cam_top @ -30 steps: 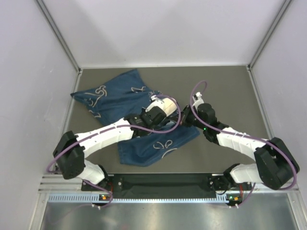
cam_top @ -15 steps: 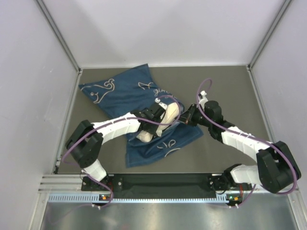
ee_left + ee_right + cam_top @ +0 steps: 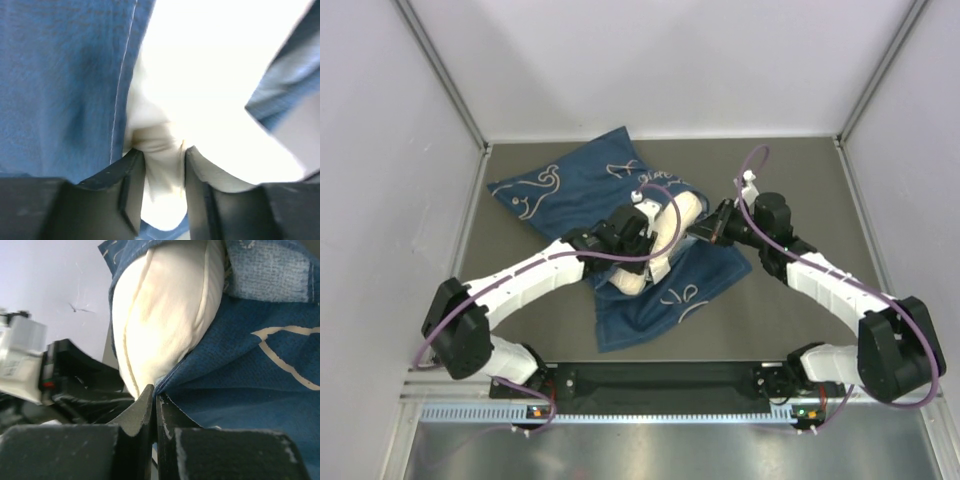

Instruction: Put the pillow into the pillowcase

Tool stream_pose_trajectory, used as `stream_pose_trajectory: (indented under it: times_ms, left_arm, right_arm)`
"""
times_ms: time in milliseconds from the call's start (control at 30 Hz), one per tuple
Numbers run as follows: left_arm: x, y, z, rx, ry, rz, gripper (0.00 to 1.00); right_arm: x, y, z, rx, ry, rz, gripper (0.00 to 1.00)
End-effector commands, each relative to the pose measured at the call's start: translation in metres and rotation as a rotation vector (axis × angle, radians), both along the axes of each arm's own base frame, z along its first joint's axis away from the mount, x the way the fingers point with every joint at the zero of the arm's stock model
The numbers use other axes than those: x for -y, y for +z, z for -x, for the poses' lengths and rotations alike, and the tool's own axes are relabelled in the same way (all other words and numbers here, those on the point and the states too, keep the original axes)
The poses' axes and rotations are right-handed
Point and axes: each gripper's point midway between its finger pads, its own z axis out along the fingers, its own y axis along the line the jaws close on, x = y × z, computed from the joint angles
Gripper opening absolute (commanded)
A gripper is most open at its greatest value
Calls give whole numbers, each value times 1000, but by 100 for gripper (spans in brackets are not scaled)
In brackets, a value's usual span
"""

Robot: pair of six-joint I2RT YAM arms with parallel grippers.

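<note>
Near edge: both arms are bolted to the black rail [image 3: 660, 380] at 6 o'clock, and each reaches inward over the grey table [image 3: 800, 180].
Near flap: closest to the bases, at about 6 o'clock from the table's middle, lies a dark blue corner of the pillowcase [image 3: 560, 195]. It is flat on the table with a white looped drawing on it.
Left arm: it comes in from 7 o'clock, white links stretched toward 1 o'clock, with the wrist low over the cloth.
Left gripper [image 3: 165, 152]: there it is in the wrist view, with a creased fold of cream fabric filling the gap between the black fingers and touching both, so it is grasping the pillow [image 3: 678, 213].
Pillow: it sits right in the middle of the table, plump and cream, with its long axis running 7 to 1 o'clock. Blue cloth wraps its sides, while its 1 o'clock end and a patch at its 7 o'clock end show bare.
Right arm: it sweeps in from 5 o'clock, pointing toward 9 o'clock at the pillow's right flank.
Right gripper [image 3: 155, 390]: the fingers are clenched tight together, and the blue hem of the case opening runs straight into their tips, just beside the pillow's bulge.
Far cloth: beyond the grippers the pillowcase spreads away to 10 o'clock, flat, with a white whale drawing [image 3: 535, 190] and cursive writing on it.
Far side: pale walls [image 3: 660, 70] close the table in at 12, 9 and 3 o'clock.
</note>
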Motion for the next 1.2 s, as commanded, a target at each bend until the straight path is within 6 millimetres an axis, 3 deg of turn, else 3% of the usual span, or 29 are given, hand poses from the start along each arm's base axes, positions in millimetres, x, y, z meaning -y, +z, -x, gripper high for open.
stream_pose_trajectory:
  times_ms: [0, 367, 467, 533, 567, 767, 800, 833, 967, 1067, 1100, 1167]
  left_arm:
    - [15, 64, -13, 96, -8, 125, 42]
    - [29, 146, -28, 239, -29, 239, 48]
    - [38, 157, -40, 267, -46, 232, 47]
    - [48, 143, -48, 238, -69, 198, 45]
    - [53, 148, -51, 242, -75, 204, 45]
    - [74, 116, -73, 207, -97, 157, 43]
    - [77, 97, -79, 174, -91, 125, 40]
    - [77, 90, -82, 163, -82, 112, 35]
    - [80, 44, -87, 98, -64, 117, 34]
    - [75, 1, -92, 18, -27, 76, 32]
    - [70, -27, -91, -41, -18, 19, 29]
    - [66, -40, -92, -97, 5, -24, 26]
  right_arm:
    - [-11, 50, -7, 152, 66, -70, 0]
    - [-9, 42, -8, 134, 68, -30, 0]
    - [-8, 43, -8, 135, 65, -29, 0]
    - [-8, 45, -7, 140, 63, -32, 0]
    - [-8, 46, -7, 142, 63, -32, 0]
    - [-5, 54, -7, 153, 44, -29, 0]
    - [-4, 55, -8, 155, 35, -28, 0]
    - [-2, 56, -9, 152, 19, -26, 0]
    - [9, 76, -10, 189, -48, -32, 0]
    - [12, 92, -11, 213, -58, -19, 0]
    - [13, 95, -13, 216, -65, -11, 0]
    - [15, 106, -16, 231, -71, 11, 0]
